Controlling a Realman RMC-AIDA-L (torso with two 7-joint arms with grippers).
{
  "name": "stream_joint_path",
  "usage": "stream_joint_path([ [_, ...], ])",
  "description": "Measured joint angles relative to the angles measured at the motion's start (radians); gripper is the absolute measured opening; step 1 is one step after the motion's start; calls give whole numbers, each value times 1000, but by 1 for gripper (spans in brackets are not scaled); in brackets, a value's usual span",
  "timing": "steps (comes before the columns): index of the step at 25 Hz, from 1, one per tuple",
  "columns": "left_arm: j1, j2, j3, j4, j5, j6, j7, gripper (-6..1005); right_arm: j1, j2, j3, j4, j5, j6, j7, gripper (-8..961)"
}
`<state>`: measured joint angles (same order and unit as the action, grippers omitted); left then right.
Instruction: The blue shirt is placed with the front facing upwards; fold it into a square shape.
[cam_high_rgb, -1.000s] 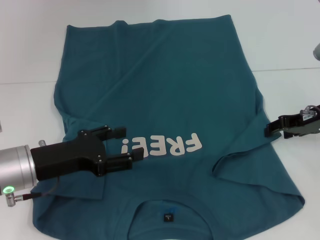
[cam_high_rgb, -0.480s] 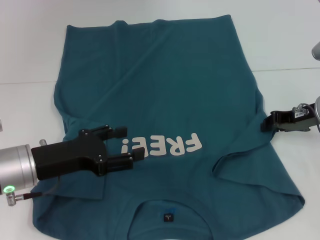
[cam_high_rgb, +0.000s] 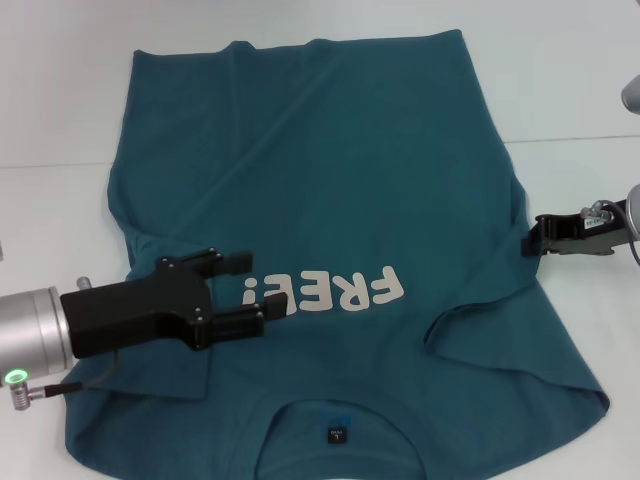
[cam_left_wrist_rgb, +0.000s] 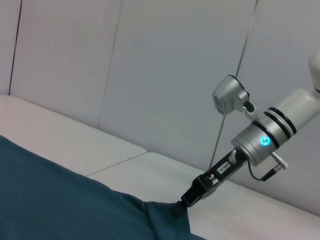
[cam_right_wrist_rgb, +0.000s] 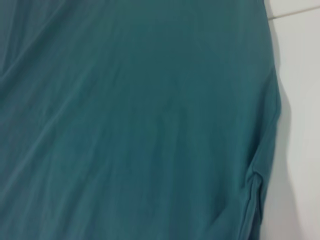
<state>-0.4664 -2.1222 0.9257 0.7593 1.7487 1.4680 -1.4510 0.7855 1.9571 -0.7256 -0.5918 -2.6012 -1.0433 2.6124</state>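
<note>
The blue shirt (cam_high_rgb: 330, 230) lies flat, front up, across the middle of the white table (cam_high_rgb: 570, 80), collar and neck label (cam_high_rgb: 337, 434) at the near edge, hem toward the far edge, white FREE! lettering (cam_high_rgb: 325, 291) readable from the far side. Judgement: thin soft cotton, light, no stiffness, so it will sag and drag when lifted from one point; it will probably wrinkle and slide on the smooth table, and is not fragile. The left end effector (cam_high_rgb: 248, 290) hovers low over the chest just left of the lettering, fingers spread, pinching nothing. The right end effector (cam_high_rgb: 531, 240) sits at the shirt's right side edge where the sleeve meets the body; the left wrist view shows its tip (cam_left_wrist_rgb: 181, 202) touching a small raised peak of cloth, so it looks pressed together on the shirt edge, though the fingertips are hard to make out. The right sleeve (cam_high_rgb: 520, 340) is already folded in, with a crease by the near right corner. Best holds, as a guess: double-layer seams at shoulder, sleeve edge or hem, taken at two points together to keep the fold line straight. Room: bare table is open along the far edge and right edge, and a strip on the left; the near edge is tight, shirt running out of view there.
</note>
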Motion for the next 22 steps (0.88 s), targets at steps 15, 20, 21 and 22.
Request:
stream_joint_path([
  [15,-2,0,-1,0,0,0,0,829,41,0,-5,-5,77,20,3,106],
  [20,2,-1,0,0,0,0,0,829,71,13,0,3,80,51,9,125],
  [21,2,-1,0,1,0,0,0,829,76,16,0,6,80,58,9,129],
  [22,3,-1,0,1,0,1,0,829,80,20,0,8,81,68,10,133],
])
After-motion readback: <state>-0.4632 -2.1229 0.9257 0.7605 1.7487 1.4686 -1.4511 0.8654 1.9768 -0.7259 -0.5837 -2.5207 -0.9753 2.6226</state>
